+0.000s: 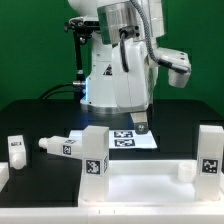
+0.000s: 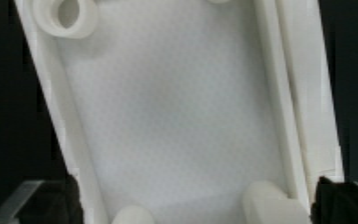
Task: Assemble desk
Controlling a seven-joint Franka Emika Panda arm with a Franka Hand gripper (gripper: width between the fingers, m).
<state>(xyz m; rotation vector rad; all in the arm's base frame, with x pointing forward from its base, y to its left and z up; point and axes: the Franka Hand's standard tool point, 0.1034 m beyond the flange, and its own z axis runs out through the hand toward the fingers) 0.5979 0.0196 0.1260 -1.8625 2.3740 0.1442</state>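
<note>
I read this as a middle step: two legs [image 1: 95, 152] are loose, two mounted, and I'm lining up on the tabletop [image 2: 176, 110]. The gripper [image 1: 143, 125] is spread wide and empty. On the wrist view the panel runs lengthwise between the fingertips [image 2: 343, 202] with no contact I can see, while on the exterior view the gripper hangs by the marker board [image 1: 148, 141] and the panel lies in the foreground. Next move, I think: drop straight, straddle one edge squarely, then close, because the panel looks wide for these jaws.

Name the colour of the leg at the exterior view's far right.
White leg, black-and-white tag; exterior view.
</note>
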